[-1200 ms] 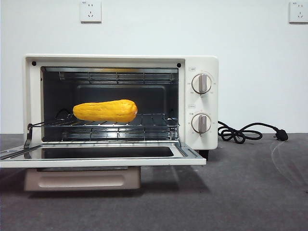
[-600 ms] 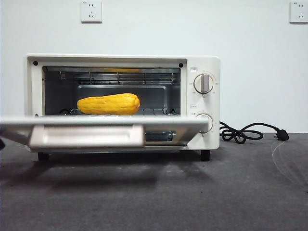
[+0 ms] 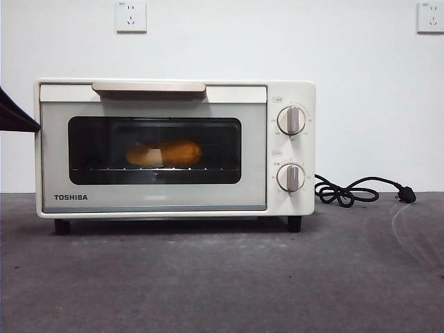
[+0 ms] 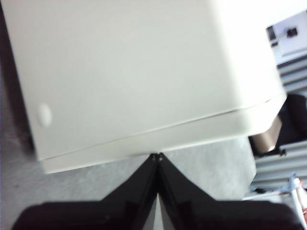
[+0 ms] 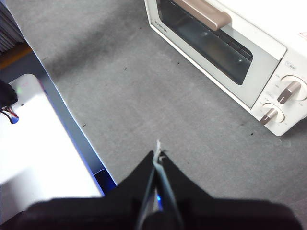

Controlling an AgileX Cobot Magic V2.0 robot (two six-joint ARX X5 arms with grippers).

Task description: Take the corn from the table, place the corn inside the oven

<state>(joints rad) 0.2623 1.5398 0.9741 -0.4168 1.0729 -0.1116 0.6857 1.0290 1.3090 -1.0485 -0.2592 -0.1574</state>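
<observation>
Front view shows the oven standing on the table with its door shut. The corn lies inside on the rack, seen only dimly through the dark glass, its colour dulled and its outline soft. A black tip at the left edge, beside the oven's upper corner, is cut off by the frame. The left gripper has its fingers pressed together, holding nothing, close against the oven's cream side; the door and corn are hidden from that camera. The right gripper hangs above bare table, well apart from the oven, fingers closed and empty.
</observation>
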